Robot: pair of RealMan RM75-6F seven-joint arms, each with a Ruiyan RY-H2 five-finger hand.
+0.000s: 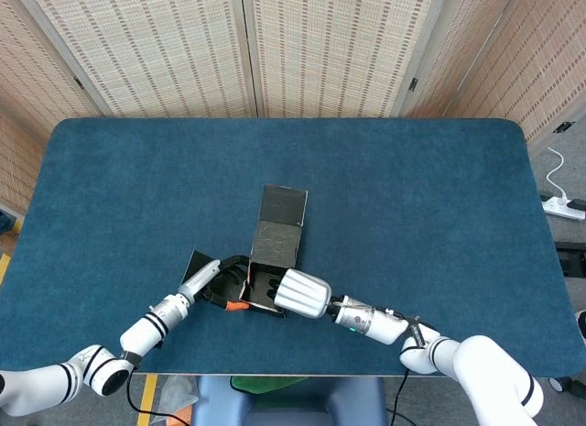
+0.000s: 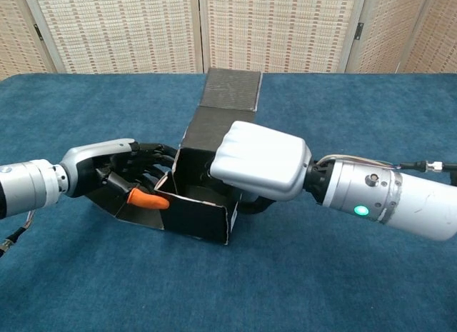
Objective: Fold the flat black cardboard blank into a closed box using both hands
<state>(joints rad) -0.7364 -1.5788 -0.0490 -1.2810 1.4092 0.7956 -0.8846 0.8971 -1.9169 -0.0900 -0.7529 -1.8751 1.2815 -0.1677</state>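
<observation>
Chest view is showing the dark fingers [image 2: 146, 161] of the left hand [image 2: 114, 171] curling around the left side wall of a half-folded black cardboard box [image 2: 203, 171], with an orange-tipped thumb [image 2: 146, 199] lying along the low front edge of that side. That hand is gripping the wall between fingers and thumb. The fingers of the right hand [image 2: 260, 161] are reaching down into the open top of the box from the right and are mostly hidden under the hand's smooth grey shell, so whether they are gripping anything or only pressing inside cannot be told. The box is sitting near the front middle of the blue table [image 2: 343, 118], its front wall standing upright, its long lid flap [image 2: 230, 88] stretching away from the robot and lying tilted back. Both forearms are coming in low from either side, the right one showing a small green light [image 2: 362, 210].

Head view is showing the same box [image 1: 275, 252] from above, close to the near edge of the table [image 1: 412, 188], with the left hand [image 1: 220, 284] at its left and the right hand [image 1: 300, 293] at its near right corner. Woven folding screens [image 1: 302, 50] are standing behind the table.
</observation>
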